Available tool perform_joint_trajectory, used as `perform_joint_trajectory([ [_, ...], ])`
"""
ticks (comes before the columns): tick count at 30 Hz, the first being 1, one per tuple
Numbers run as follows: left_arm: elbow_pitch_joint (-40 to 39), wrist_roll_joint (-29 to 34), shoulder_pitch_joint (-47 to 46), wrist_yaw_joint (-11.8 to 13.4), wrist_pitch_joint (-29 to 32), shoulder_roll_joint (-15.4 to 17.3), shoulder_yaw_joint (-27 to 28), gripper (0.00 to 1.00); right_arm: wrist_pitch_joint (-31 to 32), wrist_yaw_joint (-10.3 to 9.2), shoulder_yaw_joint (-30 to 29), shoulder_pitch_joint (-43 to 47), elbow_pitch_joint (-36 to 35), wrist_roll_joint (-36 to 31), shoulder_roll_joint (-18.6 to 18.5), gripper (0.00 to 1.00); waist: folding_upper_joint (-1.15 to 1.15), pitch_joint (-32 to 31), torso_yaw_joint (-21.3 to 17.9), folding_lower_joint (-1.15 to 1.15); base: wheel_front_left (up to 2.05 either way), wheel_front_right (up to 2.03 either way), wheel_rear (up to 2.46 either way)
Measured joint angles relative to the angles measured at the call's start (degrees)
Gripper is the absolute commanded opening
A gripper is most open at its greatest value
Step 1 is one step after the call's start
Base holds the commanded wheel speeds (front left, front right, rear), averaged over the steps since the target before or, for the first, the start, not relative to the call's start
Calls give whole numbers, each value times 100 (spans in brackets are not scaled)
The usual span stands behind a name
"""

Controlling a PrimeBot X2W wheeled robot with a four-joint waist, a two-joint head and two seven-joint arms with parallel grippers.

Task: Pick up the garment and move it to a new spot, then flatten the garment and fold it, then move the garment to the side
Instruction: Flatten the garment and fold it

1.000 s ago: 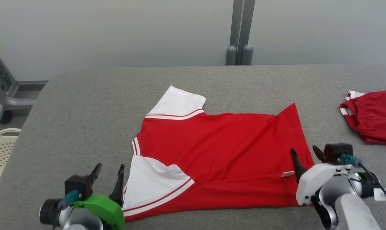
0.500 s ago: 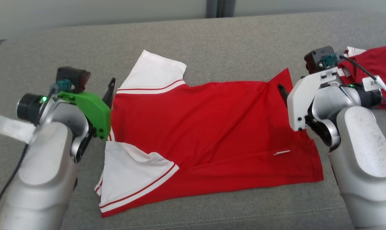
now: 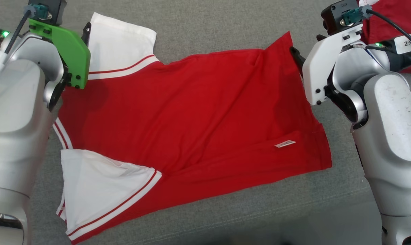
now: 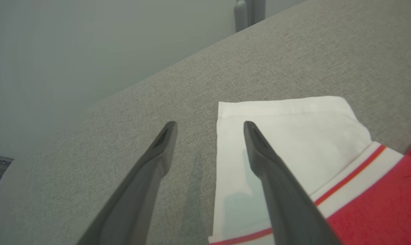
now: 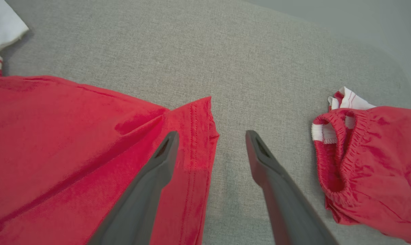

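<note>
Left gripper is spread wide with nothing in it, up at the upper left of the head view. One finger sits over the shirt's white sleeve, the other over the grey table. Right gripper is just as wide and empty, straddling the shirt's hem corner at the upper right. The shirt lies spread out across the middle of the frame. Another red garment sits bunched in the top right corner, apart from it.
</note>
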Motion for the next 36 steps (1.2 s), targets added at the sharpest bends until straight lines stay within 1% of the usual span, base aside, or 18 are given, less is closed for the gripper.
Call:
perform_joint_trajectory([
  [8, 634, -37, -593, 0, 130, 93, -298, 100, -48, 0, -4, -29, -75, 36, -15, 100, 0, 547, -344, 0, 0, 0, 0],
  [12, 990, -37, -935, 12, 122, 148, -303, 100, -85, 0, -32, -30, -123, 36, -27, 100, 0, 762, -496, 0, 0, 0, 0],
  [16, 1178, -43, -1040, 41, 89, 121, -309, 100, -86, 0, -58, -28, -134, 26, -15, 100, 0, 854, -556, 0, 0, 0, 0],
  [17, 1221, -48, -1070, 63, 59, 113, -309, 98, -86, 0, -58, -28, -133, 25, -10, 100, 0, 861, -563, 0, 0, 0, 0],
  [19, 1287, -55, -1085, 83, 10, 86, -307, 82, -86, 0, -54, -28, -133, 25, -1, 100, 0, 860, -568, -1, 0, 0, 0],
  [20, 1323, -63, -1090, 83, -8, 69, -309, 65, -86, 0, -49, -28, -134, 25, 0, 100, 0, 861, -568, -1, 0, 0, 0],
  [21, 1370, -75, -1107, 83, -13, 53, -318, 45, -85, 0, -49, -28, -136, 25, -2, 100, 0, 865, -566, -1, 0, 0, 0],
  [22, 1414, -77, -1125, 82, -12, 30, -337, 18, -78, 0, -54, -28, -145, 25, -8, 100, 0, 870, -560, -1, 0, 0, 0],
  [23, 1447, -109, -1136, 82, -12, -11, -341, 0, -57, 0, -65, -28, -163, 25, -21, 100, 0, 878, -548, -1, 0, 0, 0],
  [29, 1677, -198, -1136, 127, -167, -274, -377, 0, 64, 0, -268, -35, -346, -40, -81, 100, 0, 882, -444, -2, 0, 0, 0],
  [33, 1817, -237, -1133, 142, -257, -467, -405, 0, 121, -1, -583, -111, -559, -169, -16, 100, 0, 866, -353, -2, 0, 0, 0],
  [36, 1924, -300, -1131, 133, -311, -601, -427, 0, 126, 0, -628, -161, -632, -320, 73, 100, 0, 843, -293, -1, 0, 0, 0],
])
